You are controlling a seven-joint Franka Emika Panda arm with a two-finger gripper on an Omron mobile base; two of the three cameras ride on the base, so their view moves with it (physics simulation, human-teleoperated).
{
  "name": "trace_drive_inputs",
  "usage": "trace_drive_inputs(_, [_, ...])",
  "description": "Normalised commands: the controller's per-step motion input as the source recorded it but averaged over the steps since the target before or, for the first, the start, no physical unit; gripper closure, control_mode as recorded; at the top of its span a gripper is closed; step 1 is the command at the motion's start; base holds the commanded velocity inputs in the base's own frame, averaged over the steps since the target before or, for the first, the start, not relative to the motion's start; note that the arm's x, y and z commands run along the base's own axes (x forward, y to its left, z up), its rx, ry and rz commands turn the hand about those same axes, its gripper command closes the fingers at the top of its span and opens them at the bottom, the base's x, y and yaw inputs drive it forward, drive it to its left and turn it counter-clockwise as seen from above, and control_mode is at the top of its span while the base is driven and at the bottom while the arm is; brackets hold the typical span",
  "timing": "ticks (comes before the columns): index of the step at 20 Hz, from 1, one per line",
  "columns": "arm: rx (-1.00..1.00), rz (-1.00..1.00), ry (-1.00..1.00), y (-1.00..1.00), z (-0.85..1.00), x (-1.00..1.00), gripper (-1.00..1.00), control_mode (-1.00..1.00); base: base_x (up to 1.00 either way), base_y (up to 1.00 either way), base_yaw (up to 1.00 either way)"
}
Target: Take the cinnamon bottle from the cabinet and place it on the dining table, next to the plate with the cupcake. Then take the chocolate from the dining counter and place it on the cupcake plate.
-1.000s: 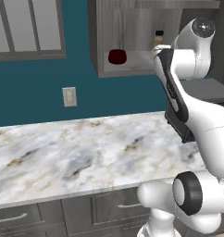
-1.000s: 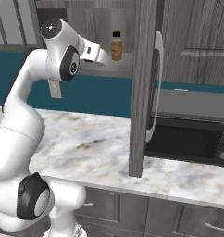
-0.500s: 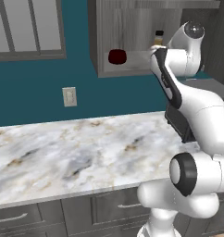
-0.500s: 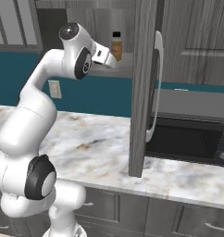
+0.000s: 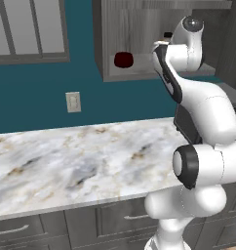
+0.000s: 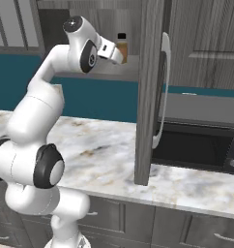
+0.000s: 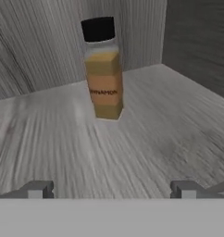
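The cinnamon bottle [image 7: 102,69] stands upright on the grey wood-grain shelf of the cabinet [image 7: 178,120], with orange-brown contents, a pale label and a black cap. My gripper [image 7: 111,190] is open and faces it a short way off, nothing between the fingertips [image 7: 37,189]. From the right base view the gripper [image 6: 118,54] sits just left of the bottle [image 6: 123,44] at the cabinet [image 6: 104,70] opening. In the left base view the arm covers most of the bottle, and just its black cap [image 5: 167,34] peeks out above the gripper.
A dark red bowl [image 5: 123,59] sits on the same shelf, left of the bottle. The open cabinet door [image 6: 150,92] hangs right of my hand. A black microwave [image 6: 196,140] stands on the marble-look counter [image 5: 81,161] below. Dark drawer fronts [image 6: 186,227] run under it.
The arm has reached further toward the cabinet, bringing the hand closer to the bottle. The jaws have stayed open.
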Motion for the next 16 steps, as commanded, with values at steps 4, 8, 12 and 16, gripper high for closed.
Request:
trace_drive_inputs(4, [0.0, 0.0, -0.23, -0.06, -0.07, 0.33, -1.0, -1.0, 0.0, 0.0, 0.0])
trace_drive_inputs(8, [0.0, 0.0, -0.27, -0.08, -0.08, 0.28, -1.0, -1.0, 0.0, 0.0, 0.0])
trace_drive_inputs(12, [0.0, 0.0, -0.15, -0.03, -0.03, 0.31, -1.0, -1.0, 0.0, 0.0, 0.0])
trace_drive_inputs(16, [0.0, 0.0, 0.02, -0.03, 0.12, 0.26, -1.0, -1.0, 0.0, 0.0, 0.0])
